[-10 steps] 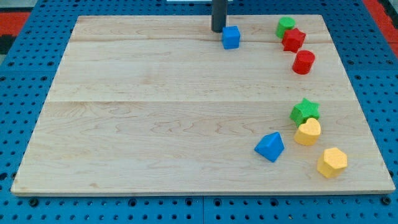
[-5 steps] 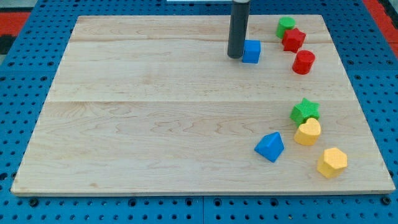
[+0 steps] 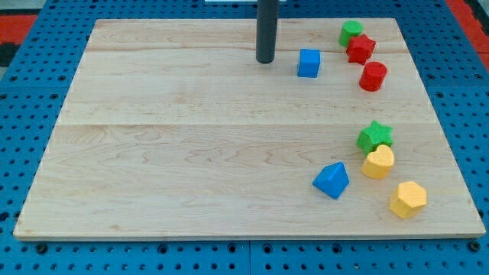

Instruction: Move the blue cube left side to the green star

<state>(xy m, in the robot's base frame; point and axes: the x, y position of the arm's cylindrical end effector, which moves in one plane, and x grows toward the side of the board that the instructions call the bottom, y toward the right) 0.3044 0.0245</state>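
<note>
Backed off leftward my tip (image 3: 265, 60), blue cube (image 3: 309, 63) apart, rod top cropped

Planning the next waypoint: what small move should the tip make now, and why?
Probably shift my tip toward the view's top and right, to get behind the blue cube. The tip stands apart from the cube, on its left, while the green star lies toward the view's bottom right, so the push should come from the cube's upper side.

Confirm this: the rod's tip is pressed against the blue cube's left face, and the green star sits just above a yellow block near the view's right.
Not quite. In the camera view, my tip stands apart from the blue cube, off to its left with bare board between them. The rest holds: the green star sits just above a yellow block near the view's right.
</note>
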